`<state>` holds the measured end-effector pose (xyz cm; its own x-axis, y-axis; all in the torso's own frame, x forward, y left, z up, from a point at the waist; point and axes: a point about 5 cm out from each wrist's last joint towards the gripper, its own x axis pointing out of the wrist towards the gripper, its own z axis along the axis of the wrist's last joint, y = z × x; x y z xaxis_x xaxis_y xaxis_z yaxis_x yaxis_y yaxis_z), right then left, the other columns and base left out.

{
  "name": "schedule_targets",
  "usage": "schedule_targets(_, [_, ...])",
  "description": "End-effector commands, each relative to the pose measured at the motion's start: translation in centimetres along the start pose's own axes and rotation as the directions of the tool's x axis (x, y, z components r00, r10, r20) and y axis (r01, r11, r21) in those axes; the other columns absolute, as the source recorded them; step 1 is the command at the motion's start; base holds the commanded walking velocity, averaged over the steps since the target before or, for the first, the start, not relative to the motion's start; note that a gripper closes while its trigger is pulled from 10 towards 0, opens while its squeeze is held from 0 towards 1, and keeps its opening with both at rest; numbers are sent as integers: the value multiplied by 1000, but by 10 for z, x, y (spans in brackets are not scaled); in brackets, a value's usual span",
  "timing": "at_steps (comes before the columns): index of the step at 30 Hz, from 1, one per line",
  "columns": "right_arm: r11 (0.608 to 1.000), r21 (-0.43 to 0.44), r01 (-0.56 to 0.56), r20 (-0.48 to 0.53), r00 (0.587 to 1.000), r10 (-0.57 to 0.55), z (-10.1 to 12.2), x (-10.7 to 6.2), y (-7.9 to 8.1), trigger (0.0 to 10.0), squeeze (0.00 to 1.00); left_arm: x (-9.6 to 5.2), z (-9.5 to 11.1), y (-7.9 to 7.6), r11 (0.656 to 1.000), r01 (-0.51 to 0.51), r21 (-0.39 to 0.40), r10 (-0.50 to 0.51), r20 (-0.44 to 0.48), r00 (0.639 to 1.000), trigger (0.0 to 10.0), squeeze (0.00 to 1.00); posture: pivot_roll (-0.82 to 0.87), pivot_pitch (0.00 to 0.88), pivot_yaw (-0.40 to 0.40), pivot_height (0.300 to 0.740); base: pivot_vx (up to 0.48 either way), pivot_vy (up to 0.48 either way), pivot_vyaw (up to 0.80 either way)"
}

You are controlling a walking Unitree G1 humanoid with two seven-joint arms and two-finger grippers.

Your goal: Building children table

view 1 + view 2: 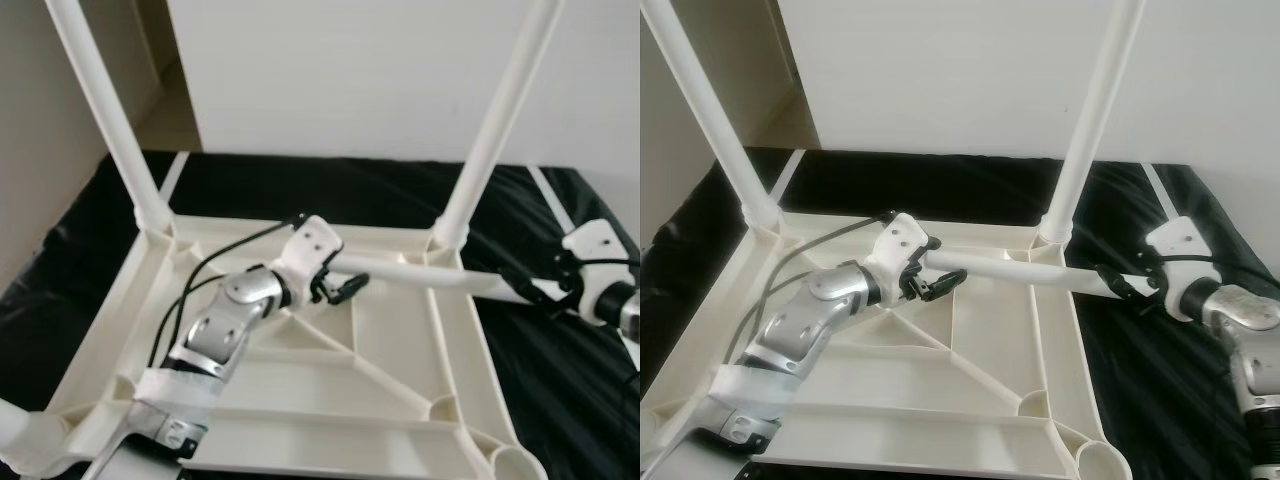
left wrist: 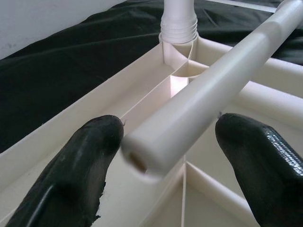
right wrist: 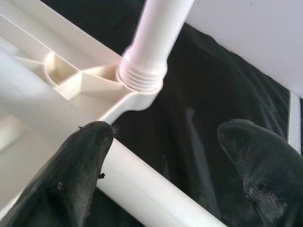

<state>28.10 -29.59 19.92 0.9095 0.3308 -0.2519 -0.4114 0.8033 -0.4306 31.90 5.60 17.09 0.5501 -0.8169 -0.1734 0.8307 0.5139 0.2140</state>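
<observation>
In the left eye view, a loose table leg (image 1: 440, 276) is laid across the upturned tabletop (image 1: 300, 390), between the left gripper (image 1: 340, 290) and right gripper (image 1: 535, 290). In the left wrist view, the leg's end is framed by spread fingers (image 2: 71, 175). In the right wrist view, the leg is touched by one finger (image 3: 61, 179); the other is held apart.

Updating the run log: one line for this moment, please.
stage: leg fitting | tabletop: upside down, three legs in | loose leg: lying across | left gripper: open around its end | right gripper: open, astride it
</observation>
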Motion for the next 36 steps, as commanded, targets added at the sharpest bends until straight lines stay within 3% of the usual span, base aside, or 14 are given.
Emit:
schedule_targets(1, [1000,11,-21,0,1000,21,1,-6,-2,10000,0,-1,0,12,981,-192,12,192,-3,981,10000,0,-45,56,-27,740,0,0,0])
schedule_targets(4, [994,19,-105,26,994,105,8,-16,3,10000,0,-1,-1,13,980,-200,6,200,-4,980,10000,0,-47,57,-23,740,0,0,0])
schedule_targets(11, [995,8,-97,2,995,97,2,-22,0,10000,0,1,-2,14,980,-201,7,201,-7,979,10000,0,-51,55,-19,740,0,0,0])
schedule_targets(14, [993,18,118,15,993,-118,-9,-10,-17,10000,0,4,-1,11,983,-186,1,186,2,983,10000,0,-57,49,-13,740,0,0,0])
schedule_targets(16, [987,23,161,18,987,-162,-10,-8,-19,10000,0,5,0,11,983,-181,-1,181,5,983,10000,0,-57,49,-13,740,0,0,0])
schedule_targets(19, [973,52,223,4,975,-224,-18,-1,-19,10000,0,5,0,9,985,-172,4,172,6,985,10000,0,-52,46,-14,740,0,0,0])
schedule_targets(21, [947,78,311,-38,950,-308,-34,15,-11,10000,0,4,0,8,986,-164,13,164,6,986,10000,0,-39,46,-16,740,0,0,0])
schedule_targets(28, [955,48,293,-81,954,-289,-46,20,-3,10000,0,1,-1,10,984,-175,19,175,2,985,10000,0,-33,48,-17,740,0,0,0])
schedule_targets(36, [946,36,323,-151,937,-314,-64,17,-12,10000,0,-5,-2,11,982,-191,11,191,-5,982,10000,0,-15,91,-26,740,0,0,0])
